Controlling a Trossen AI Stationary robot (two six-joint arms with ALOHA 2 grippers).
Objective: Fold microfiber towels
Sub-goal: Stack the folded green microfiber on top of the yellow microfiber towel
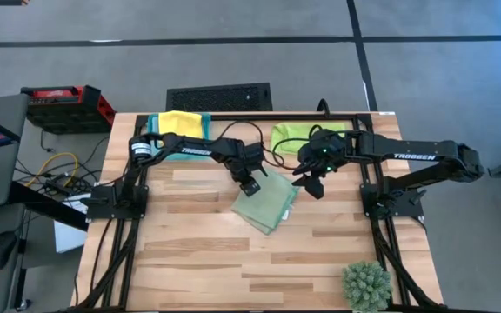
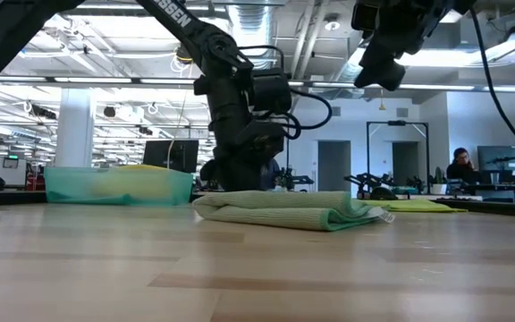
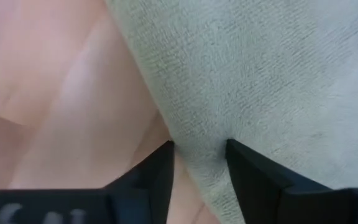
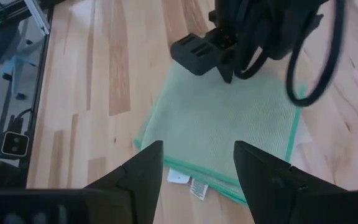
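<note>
The sage green towel point(image 1: 266, 207) lies folded into a flat rectangle on the wooden table, and also shows in the low view point(image 2: 284, 210). My left gripper point(image 1: 249, 183) is low at the towel's far left edge, closing on it. My right gripper point(image 1: 312, 184) is open and empty, raised well above the table point(image 2: 381, 63), over the towel's right side. The lime green towel point(image 1: 294, 137) lies flat at the far right. The yellow towel point(image 1: 179, 122) rests in the teal tray point(image 1: 152, 122). I cannot make out the light blue towel. My left gripper has the towel's far left edge point(image 3: 201, 168) between its two fingers point(image 3: 247, 180). The fingers come from above, slanting down from the far side. The towel lies flat on the table, slack; how many layers are between the fingers I cannot tell.
A spiky green plant point(image 1: 366, 285) stands at the near right corner. The teal tray point(image 2: 119, 185) sits at the far left. Two white tags point(image 4: 188, 180) stick out at the towel's edge. Bare wood lies toward the table's near and left sides.
</note>
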